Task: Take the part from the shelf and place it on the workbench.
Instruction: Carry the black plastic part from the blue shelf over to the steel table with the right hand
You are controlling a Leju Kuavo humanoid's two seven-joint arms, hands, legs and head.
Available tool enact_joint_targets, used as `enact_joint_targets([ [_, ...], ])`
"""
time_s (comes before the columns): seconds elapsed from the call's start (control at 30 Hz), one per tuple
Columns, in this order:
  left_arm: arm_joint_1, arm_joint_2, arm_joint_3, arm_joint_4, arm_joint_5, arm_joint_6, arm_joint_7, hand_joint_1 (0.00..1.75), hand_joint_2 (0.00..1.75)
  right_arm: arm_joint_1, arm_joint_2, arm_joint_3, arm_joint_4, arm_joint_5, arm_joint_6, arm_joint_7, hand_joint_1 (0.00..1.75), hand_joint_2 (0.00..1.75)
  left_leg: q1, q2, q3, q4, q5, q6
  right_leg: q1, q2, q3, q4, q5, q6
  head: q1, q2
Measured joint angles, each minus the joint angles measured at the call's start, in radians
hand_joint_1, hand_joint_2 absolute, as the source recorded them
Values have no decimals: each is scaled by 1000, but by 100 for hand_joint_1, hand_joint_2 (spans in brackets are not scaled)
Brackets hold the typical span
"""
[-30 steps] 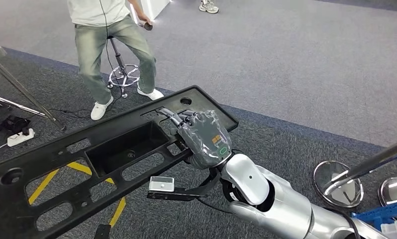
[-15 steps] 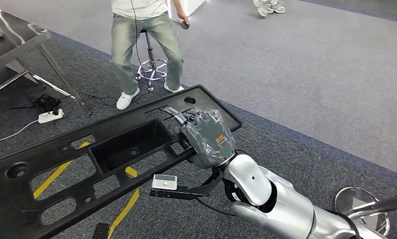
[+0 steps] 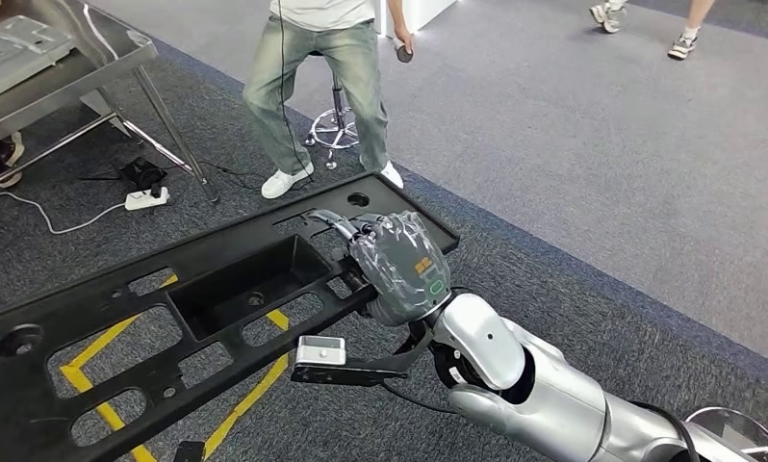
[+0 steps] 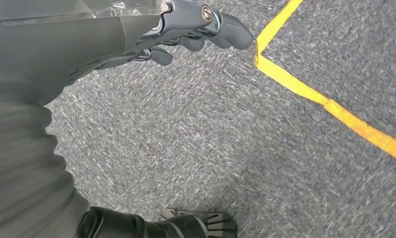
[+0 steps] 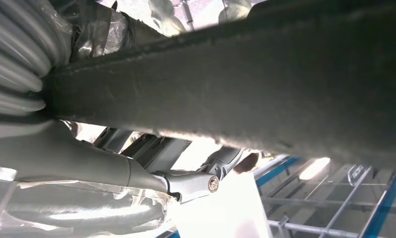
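A long black plastic part (image 3: 168,318), pierced by many cut-outs and a deep rectangular recess near its middle, is being carried above the carpet (image 3: 573,144). It is being held near its far end by the right hand (image 3: 396,265), whose fingers (image 3: 337,226) are being wrapped over the upper face of the part while the grey covered back of the hand is being turned upward. In the right wrist view the dark bar of the part (image 5: 245,84) is being pressed between the ribbed cover and the thumb (image 5: 186,186), so the hand is being closed firmly on it. The silver right arm (image 3: 544,385) is being stretched forward from the lower right.

The left hand (image 4: 151,42) is being hung over grey carpet (image 4: 196,148) beside a yellow floor line (image 4: 330,104); nothing is being held in it, and its fingers (image 4: 226,32) are being kept loosely curved and apart.

A metal bench (image 3: 53,67) is being seen at the upper left, well apart from the part, with a grey moulded piece (image 3: 14,48) lying on it. A person (image 3: 322,77) in jeans and white shoes is being seen sitting beyond the part, on a stool (image 3: 337,120). Yellow tape (image 3: 245,399) is being seen on the floor beneath the part, and a white power strip (image 3: 147,198) is lying near the bench legs.
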Motion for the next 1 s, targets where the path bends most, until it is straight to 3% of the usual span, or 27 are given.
enact_joint_targets([
  [0.07, -2, 2, 0, 0, -1, 1, 1, 0, 175, 0, -6, -5, -5, 1, 4, 14, 175, 175, -15, 31, 45, -84, 16, 13, 1, -18, 9, -6, -4, 7, 0, 0],
  [0.1, -2, 3, 0, 0, -1, 1, 2, 0, 175, 1, -11, -8, -9, 3, 7, 23, 175, 175, -20, 35, 49, -89, 13, 17, 1, -26, 11, -10, -5, 11, 0, 0],
  [0.17, 1, 6, 0, 0, -3, 2, 4, 0, 175, 4, -23, -14, -17, 9, 15, 42, 175, 175, -19, 17, 55, -101, 18, 23, 0, -35, 17, -13, -10, 22, 0, 0],
  [0.23, 4, 8, 0, 0, -6, 2, 6, 0, 175, 13, -43, -25, -29, 18, 21, 61, 175, 175, -11, -1, 68, -117, 24, 31, -2, -1, 7, 20, -33, 32, 2, 0],
  [0.3, 1, 8, 0, 0, -9, 2, 7, 0, 175, 27, -66, -40, -44, 24, 27, 76, 175, 175, -7, -21, 76, -124, 25, 38, -4, 48, -48, 128, -83, 37, 5, 0],
  [0.33, -1, 8, 0, 0, -10, 2, 7, 0, 175, 34, -77, -46, -49, 26, 29, 81, 175, 175, -7, -32, 77, -122, 24, 41, -4, 59, -86, 194, -106, 39, 6, 0],
  [0.37, -1, 8, 0, 0, -11, 2, 7, 0, 175, 42, -85, -49, -52, 26, 30, 84, 175, 175, -7, -44, 77, -121, 22, 43, -5, 63, -118, 241, -116, 41, 7, 0],
  [0.4, -1, 8, 0, 0, -12, 2, 7, 0, 175, 49, -93, -52, -54, 29, 31, 88, 175, 175, -6, -58, 77, -118, 20, 43, -6, 65, -135, 256, -106, 43, 7, 0],
  [0.43, 0, 8, -1, 0, -13, 2, 7, 0, 175, 55, -100, -54, -58, 32, 32, 93, 175, 175, -5, -70, 77, -114, 18, 41, -9, 66, -133, 234, -77, 45, 7, 0],
  [0.47, 0, 8, -1, 0, -14, 2, 7, 0, 175, 61, -107, -57, -64, 38, 32, 99, 175, 175, -3, -84, 77, -108, 14, 39, -12, 71, -113, 178, -36, 47, 7, 0],
  [0.53, 0, 7, -3, 0, -19, 2, 7, 0, 175, 73, -120, -67, -78, 48, 33, 112, 175, 175, 1, -109, 73, -90, 4, 28, -18, 103, -60, 58, 19, 48, 7, 0],
  [0.6, -2, 7, -6, 0, -22, 3, 6, 0, 175, 86, -129, -78, -91, 55, 34, 122, 175, 175, 3, -129, 64, -80, -1, 17, -19, 126, -36, 10, 26, 43, 7, 0],
  [0.67, -1, 7, -7, 0, -22, 4, 5, 0, 175, 96, -137, -88, -101, 59, 35, 125, 175, 175, 5, -145, 58, -82, 2, 6, -15, 113, -35, 6, 29, 32, 8, 0],
  [0.7, 1, 6, -8, 0, -21, 4, 3, 0, 175, 99, -140, -94, -104, 60, 35, 126, 175, 175, 6, -136, 55, -78, 0, 1, -15, 104, -33, 3, 31, 26, 8, 0],
  [0.77, 1, 4, -8, 0, -16, 6, -1, 0, 175, 104, -146, -105, -110, 61, 32, 125, 175, 175, 6, -89, 30, -29, -29, -7, -17, 86, -28, -5, 34, 15, 4, 0],
  [0.83, -2, 3, -9, 0, -8, 9, -6, 0, 175, 112, -148, -117, -116, 61, 25, 123, 175, 175, 8, -43, -26, 84, -84, -15, -15, 66, -25, -8, 33, 8, 0, 0],
  [0.9, -2, 3, -9, 0, 0, 12, -8, 0, 175, 124, -150, -124, -119, 60, 20, 120, 175, 175, 12, -33, -82, 190, -122, -20, -14, 45, -24, -8, 30, 6, 0, 0],
  [0.93, 0, 3, -9, 0, 5, 12, -8, 0, 175, 129, -151, -127, -119, 60, 18, 118, 175, 175, 13, -31, -90, 203, -117, -21, -14, 34, -24, -7, 28, 7, 0, 0],
  [0.97, 1, 4, -9, 0, 8, 13, -7, 0, 175, 133, -152, -129, -120, 60, 17, 117, 175, 175, 13, -28, -78, 176, -94, -21, -13, 23, -22, -7, 27, 8, 0, 0],
  [1.0, 3, 4, -9, 0, 10, 13, -6, 0, 175, 135, -152, -132, -120, 60, 16, 116, 175, 175, 14, -19, -46, 114, -58, -19, -13, 12, -20, -7, 24, 10, 0, 0],
])
